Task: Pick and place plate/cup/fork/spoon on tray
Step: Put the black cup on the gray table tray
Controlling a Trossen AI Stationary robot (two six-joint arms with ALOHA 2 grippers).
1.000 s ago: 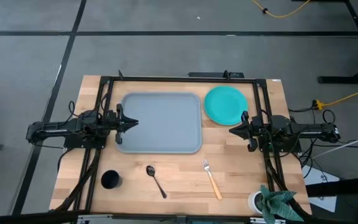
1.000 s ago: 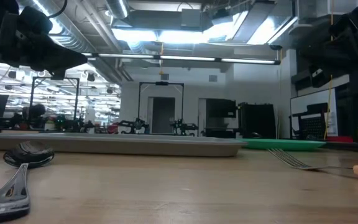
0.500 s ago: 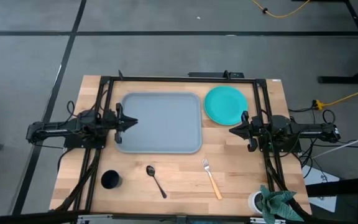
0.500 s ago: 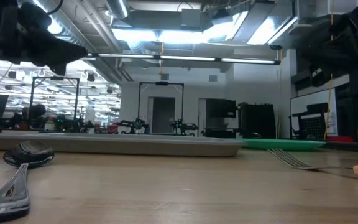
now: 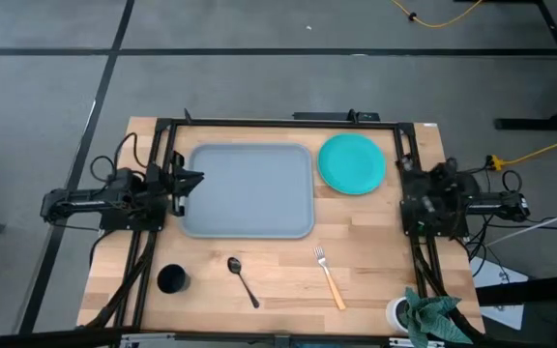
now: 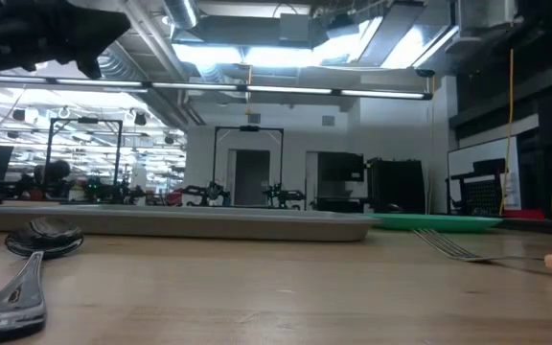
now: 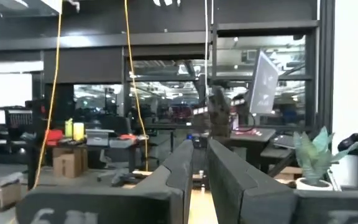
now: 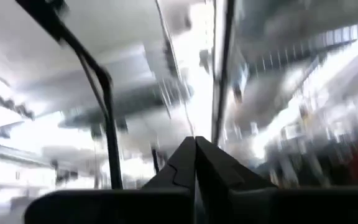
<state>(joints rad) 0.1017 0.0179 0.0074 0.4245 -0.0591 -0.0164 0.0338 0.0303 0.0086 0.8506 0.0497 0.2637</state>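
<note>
With nothing yet loaded, the tray [image 5: 249,189] lies bare between the nearly closed, empty left gripper [image 5: 188,180] and closed right gripper [image 8: 195,163]; plate [image 5: 352,162] beside it, cup [image 5: 171,279], spoon [image 5: 242,279], fork [image 5: 329,276] along the near edge.

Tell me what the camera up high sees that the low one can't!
Only the high view shows the cup, the white pot with a green plant and the right gripper. Only the low view shows the room behind the table. Both show the tray, plate, spoon and fork.
</note>
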